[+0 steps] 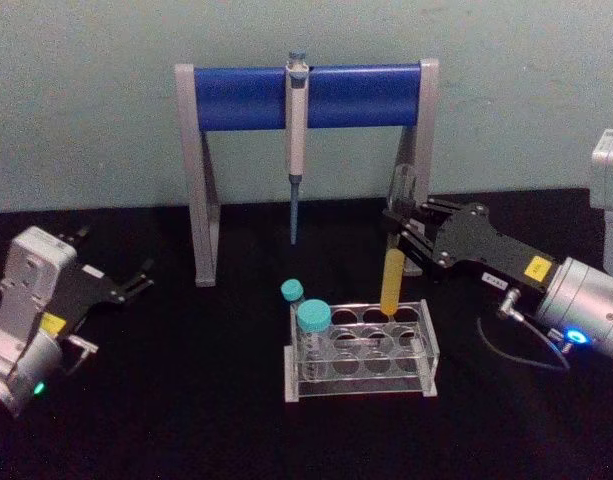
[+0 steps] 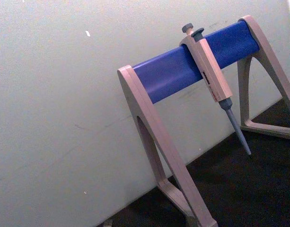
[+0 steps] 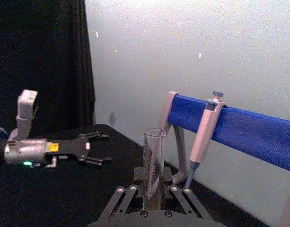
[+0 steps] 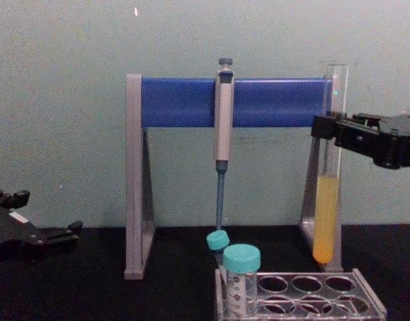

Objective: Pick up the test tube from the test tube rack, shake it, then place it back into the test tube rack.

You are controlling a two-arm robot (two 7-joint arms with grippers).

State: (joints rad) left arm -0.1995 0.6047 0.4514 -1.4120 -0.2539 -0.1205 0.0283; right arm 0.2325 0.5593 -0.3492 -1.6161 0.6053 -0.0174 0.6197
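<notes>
Item 1, right gripper [image 1: 394, 232]: reaches in from your right, its fingers pinched on the upper, empty part of the test tube [image 4: 327, 214]; grip sits well above the liquid.

Item 2, test tube: upright, uncapped, with yellow-orange liquid in its lower part; in the chest view its round bottom hangs just above the test tube rack [image 1: 427, 352], over the back row on the right side, touching nothing.

Item 3, rack: low and clear, on the black table; two teal-capped tubes [image 1: 312, 322] stand at its left end.

Item 4, pipette stand [image 1: 256, 97]: behind the rack, its right leg just beside the held tube; a grey pipette [image 1: 296, 140] hangs from the blue bar.

Item 5, left gripper [image 1: 136, 283]: parked far left on the table, fingers spread, holding nothing.

Handling note, as judgement: the tube is out, so the shake looks to be in hand; keep the mouth upward and the swing short, since nothing caps the liquid; move away from the stand's leg first; for the return, centre the bottom over an empty hole, then lower straight down before you release.
</notes>
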